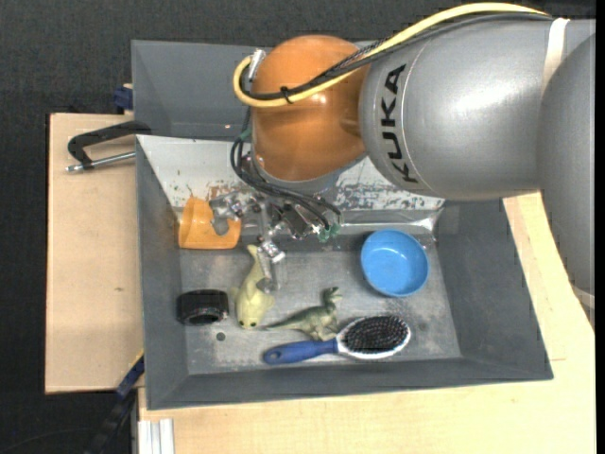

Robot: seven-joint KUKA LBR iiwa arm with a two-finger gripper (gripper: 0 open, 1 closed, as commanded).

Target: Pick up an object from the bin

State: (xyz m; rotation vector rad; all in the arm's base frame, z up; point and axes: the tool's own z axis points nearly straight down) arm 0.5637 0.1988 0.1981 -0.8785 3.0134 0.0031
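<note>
Six loose things lie in the grey bin, one of each kind:
- an orange cup tipped over by the back left
- a black ring at the left front
- a pale yellow toy just right of the ring
- a green dinosaur beside the yellow toy
- a brush with a blue handle along the front, touching the dinosaur
- a round blue bowl standing upright to the right, apart from the rest

The arm comes in from the right. Its thick silver link crosses the upper right, and its orange wrist cover hangs over the back middle of the bin with a yellow cable looped across it. The claw points down from under the cover, between the cup and the bowl. Its lowest metal part sits right at the upper end of the pale yellow toy. Whether the claw is spread or pressed together cannot be told, nor whether it touches the toy.
</note>
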